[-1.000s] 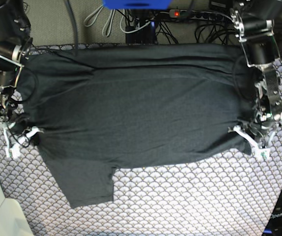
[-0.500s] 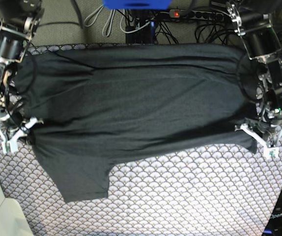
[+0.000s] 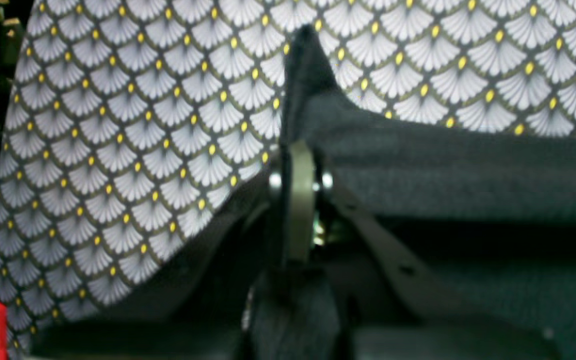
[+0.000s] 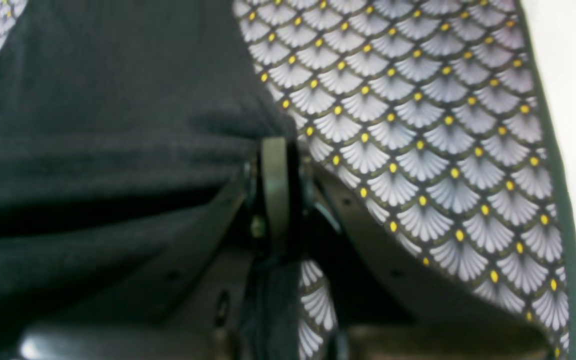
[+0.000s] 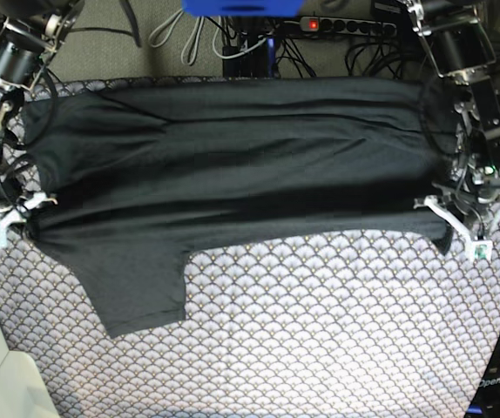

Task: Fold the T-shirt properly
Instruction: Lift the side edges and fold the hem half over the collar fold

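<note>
Base view: a scallop-patterned desk (image 5: 337, 331) carries the large charcoal-black soft fabric T-shirt (image 5: 233, 174), spread wide, limp and light. Left wrist view: left end effector (image 3: 295, 165) clamped on its edge. Right wrist view: right end effector (image 4: 275, 165) likewise pinching cloth; the edges look best for holding.

The shirt (image 5: 233, 174) lies spread across the far half of the counter (image 5: 320, 331), its long side running along the far edge. One sleeve (image 5: 137, 287) reaches from its near edge toward the counter's middle, nearer the left side in the base view. The left tool (image 5: 459, 228) sits at the shirt's near corner by the counter's right edge in that view, the right tool (image 5: 10, 222) at the opposite near corner by the left edge. Cables (image 5: 259, 39) lie on the floor behind the counter's far edge.
</note>
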Robot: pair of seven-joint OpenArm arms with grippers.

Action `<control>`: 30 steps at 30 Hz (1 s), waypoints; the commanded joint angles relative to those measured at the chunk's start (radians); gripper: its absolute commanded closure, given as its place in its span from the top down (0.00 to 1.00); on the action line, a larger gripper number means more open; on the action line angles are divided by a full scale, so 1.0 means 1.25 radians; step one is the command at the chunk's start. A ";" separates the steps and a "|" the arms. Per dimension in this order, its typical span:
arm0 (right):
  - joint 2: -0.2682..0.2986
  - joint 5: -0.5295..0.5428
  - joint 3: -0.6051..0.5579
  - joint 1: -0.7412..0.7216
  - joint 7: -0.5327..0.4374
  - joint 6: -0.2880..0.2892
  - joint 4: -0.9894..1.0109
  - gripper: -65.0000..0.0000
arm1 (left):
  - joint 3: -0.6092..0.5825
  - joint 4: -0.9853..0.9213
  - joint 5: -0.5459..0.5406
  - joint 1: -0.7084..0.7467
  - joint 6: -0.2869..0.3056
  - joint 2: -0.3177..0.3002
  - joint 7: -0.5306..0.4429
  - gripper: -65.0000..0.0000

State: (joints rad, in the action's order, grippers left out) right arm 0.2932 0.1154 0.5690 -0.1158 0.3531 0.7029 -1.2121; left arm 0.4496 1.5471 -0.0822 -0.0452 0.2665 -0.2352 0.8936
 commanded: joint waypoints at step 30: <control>0.009 0.009 0.023 -0.071 0.037 -0.004 -0.014 0.00 | 0.094 0.089 0.001 -0.015 -0.003 -0.017 0.039 0.00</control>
State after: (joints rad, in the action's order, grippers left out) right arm 0.2829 0.1116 0.5922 -0.1871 0.4236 0.7029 -1.2083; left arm 0.5613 1.6424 -0.0864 -0.0498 0.2665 -0.2378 0.9646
